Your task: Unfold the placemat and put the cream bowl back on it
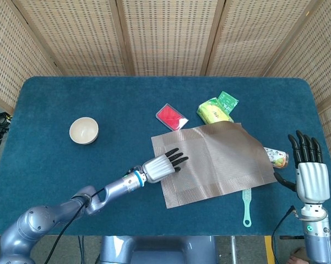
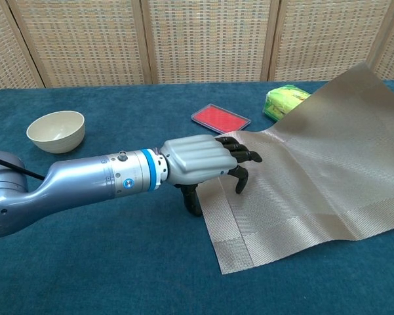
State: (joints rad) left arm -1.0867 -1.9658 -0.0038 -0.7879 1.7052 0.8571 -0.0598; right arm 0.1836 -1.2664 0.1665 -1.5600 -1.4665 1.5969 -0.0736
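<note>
Sitting empty, cream bowl lies well apart from placemat.

Blue table. On it: cream bowl, placemat, red case, green packets, green comb.

The head view looks steeply down over the whole counter; the chest view sits low and close, facing forward. Both share the placemat.

matt woven taupe cloth placemat on fuzzy teal felt tablecloth; smooth glossy cream ceramic bowl; satin silver metal-look left hand.
</note>
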